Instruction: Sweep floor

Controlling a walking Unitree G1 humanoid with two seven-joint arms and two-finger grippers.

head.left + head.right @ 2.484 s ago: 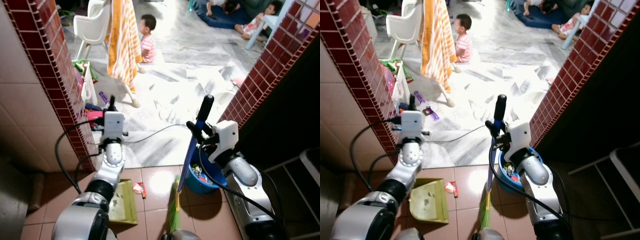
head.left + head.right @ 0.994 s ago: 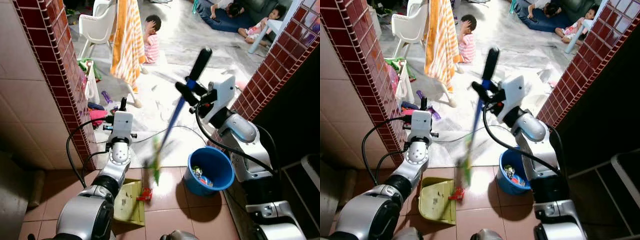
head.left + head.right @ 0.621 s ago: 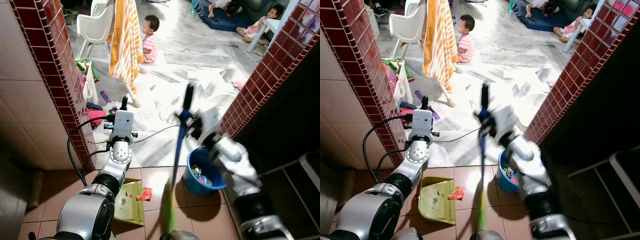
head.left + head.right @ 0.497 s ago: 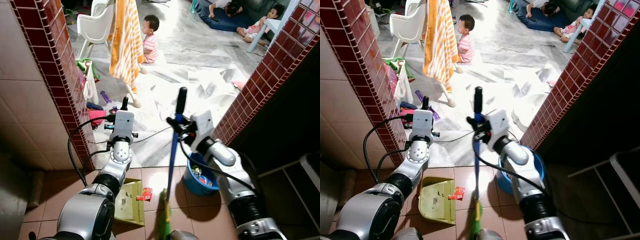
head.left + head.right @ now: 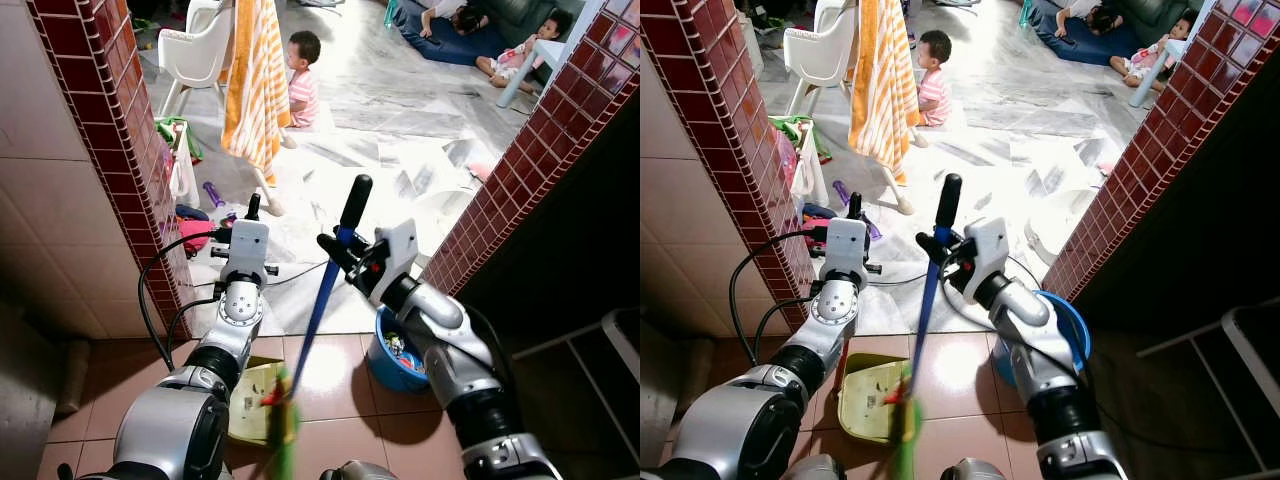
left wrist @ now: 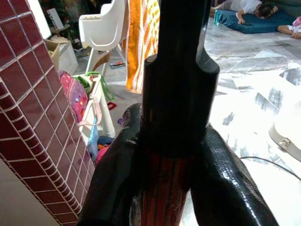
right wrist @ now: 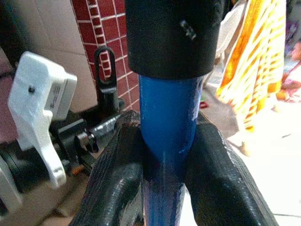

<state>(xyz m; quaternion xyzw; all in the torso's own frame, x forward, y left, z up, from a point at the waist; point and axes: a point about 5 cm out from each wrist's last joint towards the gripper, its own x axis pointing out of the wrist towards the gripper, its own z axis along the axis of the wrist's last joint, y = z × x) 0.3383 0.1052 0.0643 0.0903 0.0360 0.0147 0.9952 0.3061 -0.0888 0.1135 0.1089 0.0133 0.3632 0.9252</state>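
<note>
the broom (image 5: 318, 300) slants across the foreground: its green bristles (image 5: 281, 425), blurred, sit low over the brown floor tiles (image 5: 330, 370) at the edge of the yellow-green dustpan (image 5: 865, 400), touching a small red scrap (image 5: 272, 398). the blue shaft rises toward the robot's right to a black end grip (image 5: 355, 201). the right pincer (image 5: 338, 252) is pinching the blue shaft just below that grip; in the right wrist view both fingers (image 7: 115, 174) press against the shaft (image 7: 167, 136). the left pincer (image 5: 252, 208) is clamped on the dustpan's dark red handle (image 6: 162, 188), which carries a black end cap (image 6: 178, 75); the dustpan lies flat on the tiles below the left arm. a blue bucket (image 5: 1072, 335) with litter stands on the tiles just beside the right arm. red brick-tiled pillars (image 5: 105, 150) flank the opening. beyond, on the pale marble floor (image 5: 400, 110), stand an orange striped towel (image 5: 255, 80) and a white chair (image 5: 195, 50); a child (image 5: 300, 80) sits beside the towel, and further people (image 5: 470, 25) lie at the far end. no writing is legible.
</note>
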